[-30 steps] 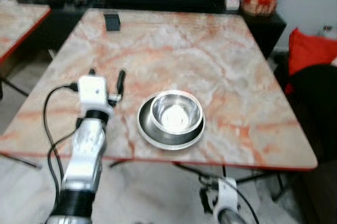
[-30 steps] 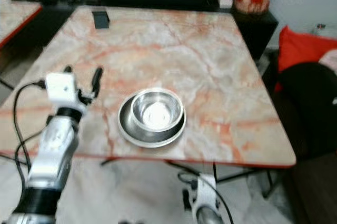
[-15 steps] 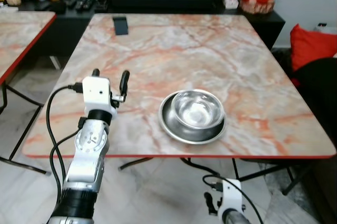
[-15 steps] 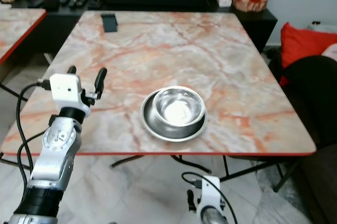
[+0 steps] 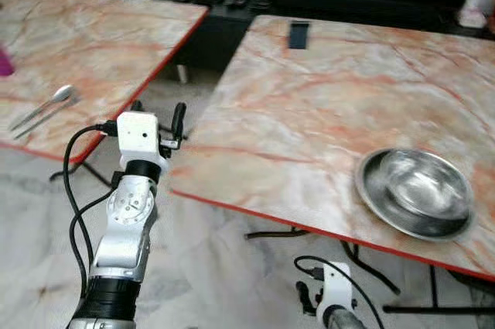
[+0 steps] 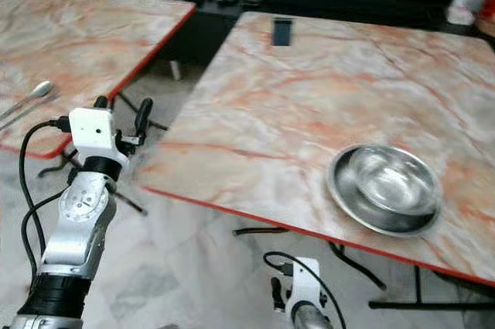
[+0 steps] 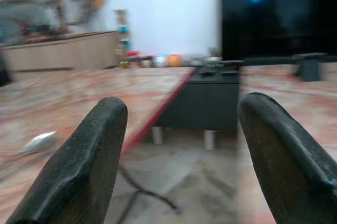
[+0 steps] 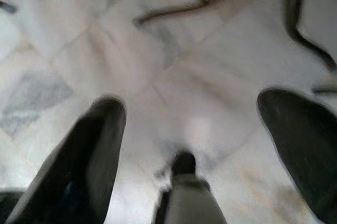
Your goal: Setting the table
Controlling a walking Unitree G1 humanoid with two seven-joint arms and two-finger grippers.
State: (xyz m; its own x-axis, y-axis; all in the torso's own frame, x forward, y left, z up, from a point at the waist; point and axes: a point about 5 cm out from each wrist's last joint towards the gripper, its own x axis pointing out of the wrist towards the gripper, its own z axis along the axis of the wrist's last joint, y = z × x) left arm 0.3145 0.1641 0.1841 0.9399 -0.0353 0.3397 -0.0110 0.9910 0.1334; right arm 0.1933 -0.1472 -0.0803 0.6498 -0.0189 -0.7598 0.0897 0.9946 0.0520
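A steel bowl (image 5: 414, 192) is sitting near the front edge of the marble worktop (image 5: 309, 104). The left hand (image 5: 157, 110) is hovering empty, fingers spread, over the gap between 2 worktops. A spoon (image 5: 42, 106) is lying on the left worktop (image 5: 77, 42). The right hand (image 8: 200, 145) is hanging low above the floor (image 8: 174, 76), fingers spread.

Left eye view: left gripper (image 5: 158, 108) raised, fingers parted, nothing between them, sitting over the floor gap between the two marble tables. Near table (image 5: 309, 112) carries a steel bowl (image 5: 414, 192) near its red front edge, on the robot's right side, and a small dark phone-like object (image 5: 298, 34) at the far edge. Second table (image 5: 93, 42) to the left has a spoon (image 5: 48, 104) near its front edge. Right gripper (image 5: 325, 298) hangs low over the tiled floor (image 5: 224, 282); fingers parted.
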